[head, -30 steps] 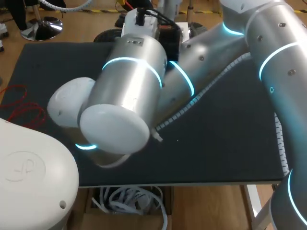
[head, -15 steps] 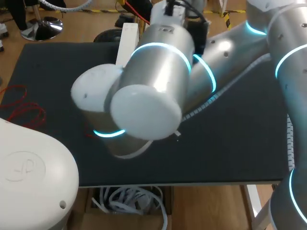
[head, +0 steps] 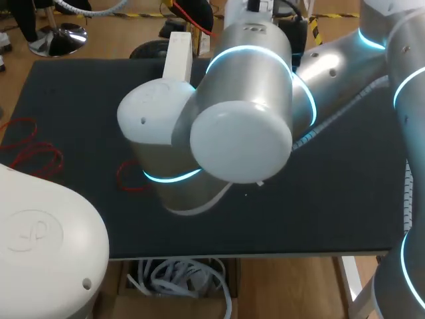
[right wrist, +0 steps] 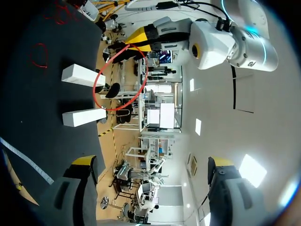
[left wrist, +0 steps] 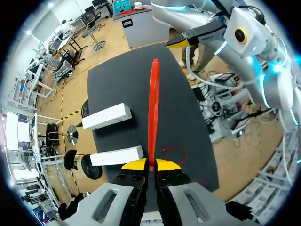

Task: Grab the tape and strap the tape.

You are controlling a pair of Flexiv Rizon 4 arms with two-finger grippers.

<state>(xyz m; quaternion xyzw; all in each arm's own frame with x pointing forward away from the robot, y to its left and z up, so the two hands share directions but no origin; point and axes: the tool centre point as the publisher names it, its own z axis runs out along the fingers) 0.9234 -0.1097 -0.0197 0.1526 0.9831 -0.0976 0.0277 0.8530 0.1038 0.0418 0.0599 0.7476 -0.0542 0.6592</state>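
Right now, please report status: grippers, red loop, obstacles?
Left gripper shut on red loop. Right gripper open, loop ahead of it. Two white blocks on table.

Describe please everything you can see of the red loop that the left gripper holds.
The red loop is a thin band, flexible by its look, closed into an oval ring. The left gripper pinches one end of it between its yellow tips, one on each side. The loop stands out ahead of the fingers in the air above the dark table. It shows edge-on from the left wrist and as an open oval from the right wrist. Nothing else touches it.
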